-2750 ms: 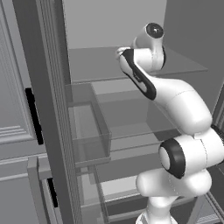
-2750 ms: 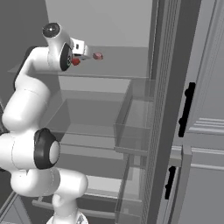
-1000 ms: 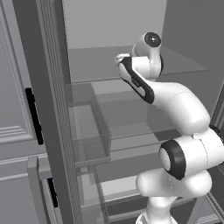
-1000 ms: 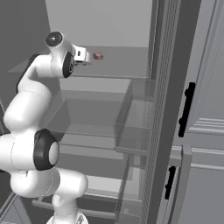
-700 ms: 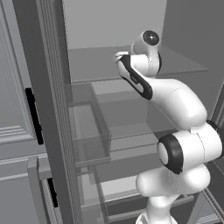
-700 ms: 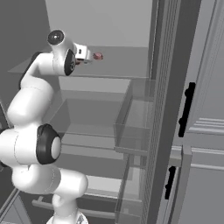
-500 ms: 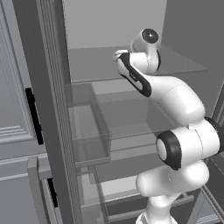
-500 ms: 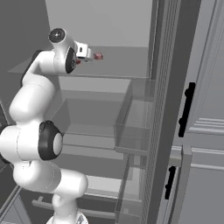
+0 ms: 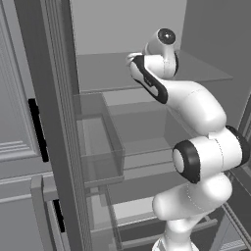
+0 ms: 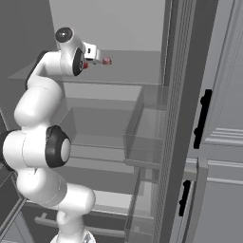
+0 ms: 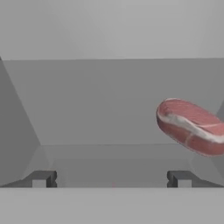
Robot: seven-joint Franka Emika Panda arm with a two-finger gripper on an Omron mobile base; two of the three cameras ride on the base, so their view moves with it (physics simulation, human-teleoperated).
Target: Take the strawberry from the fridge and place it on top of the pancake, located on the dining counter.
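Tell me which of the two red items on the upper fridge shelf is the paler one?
The pinkish lump, the larger one, with a whitish streak across it. The strawberry, left of it in the right base view, is tiny and deep red.

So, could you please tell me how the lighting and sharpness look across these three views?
Left base view: flat, even rendered light, soft shading on the glass shelf, no glare. Right base view: the same, with the pinkish lump small but distinct beside the gripper. Hand view: soft and slightly blurry, the meat-like pinkish lump large at right, faint shading in the fridge corners.
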